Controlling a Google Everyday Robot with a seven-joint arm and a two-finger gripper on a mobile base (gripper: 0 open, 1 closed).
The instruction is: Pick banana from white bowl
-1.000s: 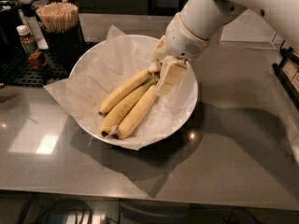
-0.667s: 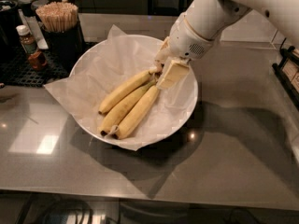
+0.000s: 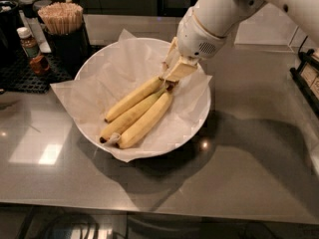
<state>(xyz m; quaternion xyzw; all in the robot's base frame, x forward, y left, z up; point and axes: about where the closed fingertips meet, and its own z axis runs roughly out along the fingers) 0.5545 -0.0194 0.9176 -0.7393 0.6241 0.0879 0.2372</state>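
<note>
The white bowl [image 3: 199,114], lined with crinkled white paper, stands in the middle of the grey counter. Three bananas lie in it side by side, running from upper right to lower left. The banana [image 3: 132,98] is the upper one, slender and pale yellow with a small brown tip at its lower left end. The two bananas [image 3: 144,119] below it share a dark brown stem. My gripper [image 3: 174,72] reaches down from the upper right and sits over the stem ends of the bananas, at the upper right end of the banana. The banana rests on the paper.
A black holder of wooden sticks [image 3: 61,18] stands at the back left, next to the bowl. A small brown bottle [image 3: 29,44] and a black mat [image 3: 20,71] are further left. A dark rack [image 3: 306,78] stands at the right edge.
My gripper has shifted slightly up and left, closer to the stem ends. The bananas have shifted slightly and the bowl has hardly moved.
</note>
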